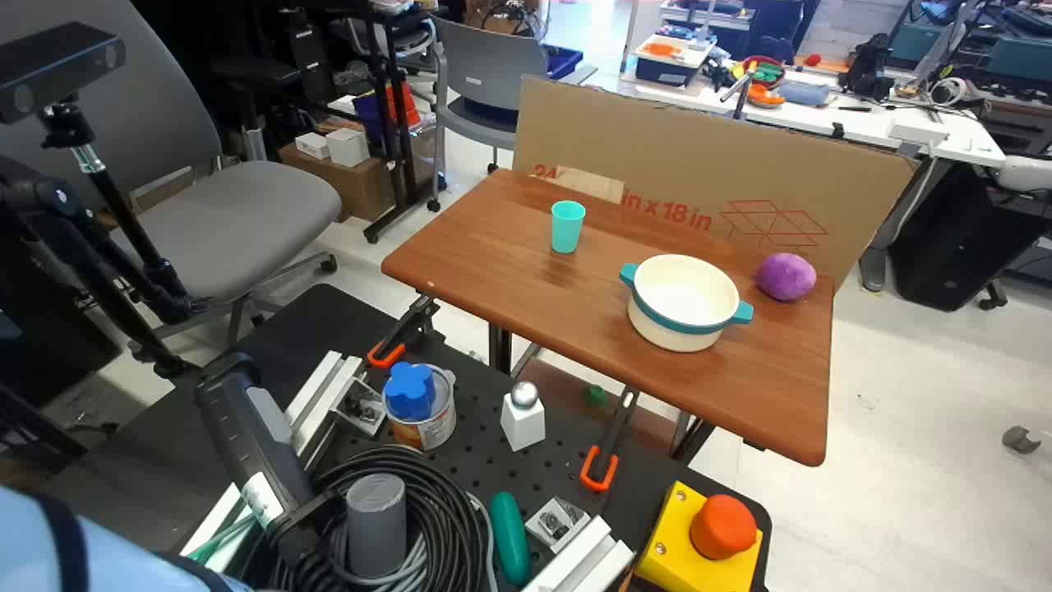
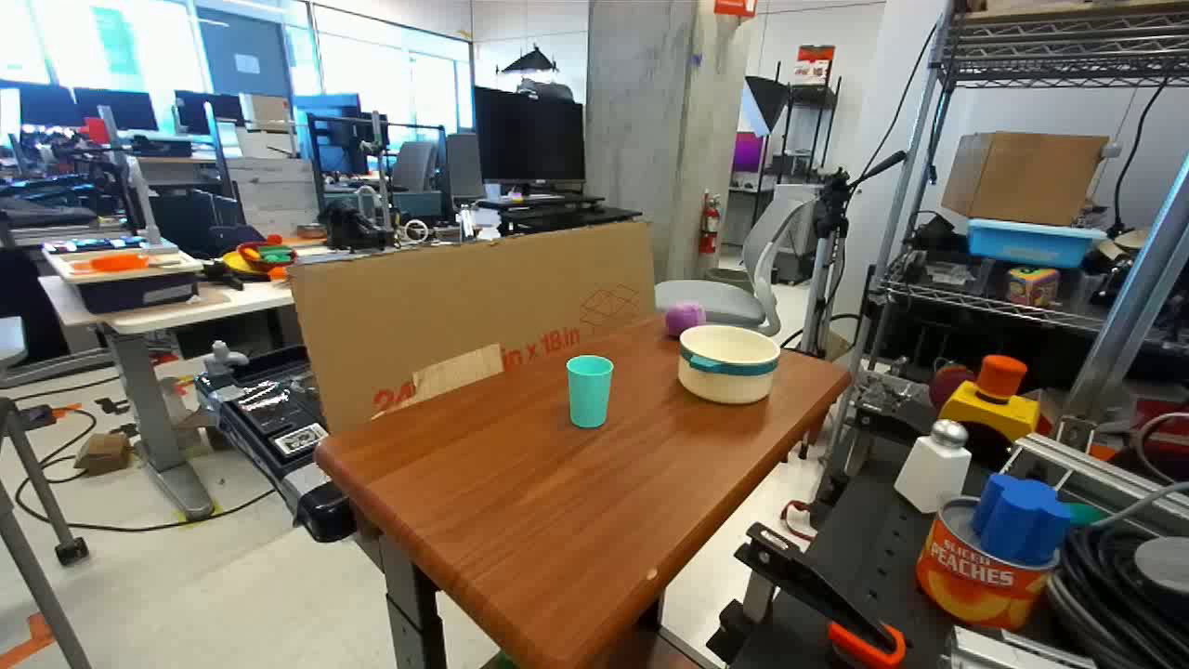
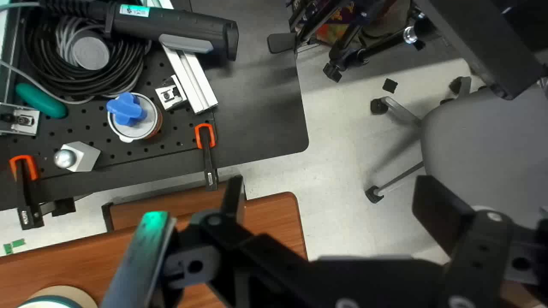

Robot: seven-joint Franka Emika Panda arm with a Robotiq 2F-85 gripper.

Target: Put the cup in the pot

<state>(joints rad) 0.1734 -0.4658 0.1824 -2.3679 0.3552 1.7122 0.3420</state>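
We see the gripper (image 3: pixel 332 192) in the wrist view with its two fingers (image 3: pixel 232 196) spread wide apart. It is empty, and the fingers touch only air. Through the gap we see pale floor (image 3: pixel 334 158) and the round corner of the brown desk (image 3: pixel 274 216). The desk lies under the gripper and runs off to its left.

The cup (image 1: pixel 567 228) is outside the gripper. In both exterior views we see it standing upright on the desk, apart from the pot (image 1: pixel 684 304). We cannot tell how far it is from the gripper. The pot sits on the desk too, and in the wrist view a bit of it shows low down, left of the gripper. A round purple thing (image 1: pixel 786 277) lies near the pot.

Up and to the left of the gripper, on a black bench (image 3: pixel 265 128), we see a can (image 3: pixel 147 122) with a blue plastic piece (image 3: pixel 127 109) on its lid. A grey chair (image 3: pixel 492 154) stands on the floor to the right, partly behind a finger of the gripper.
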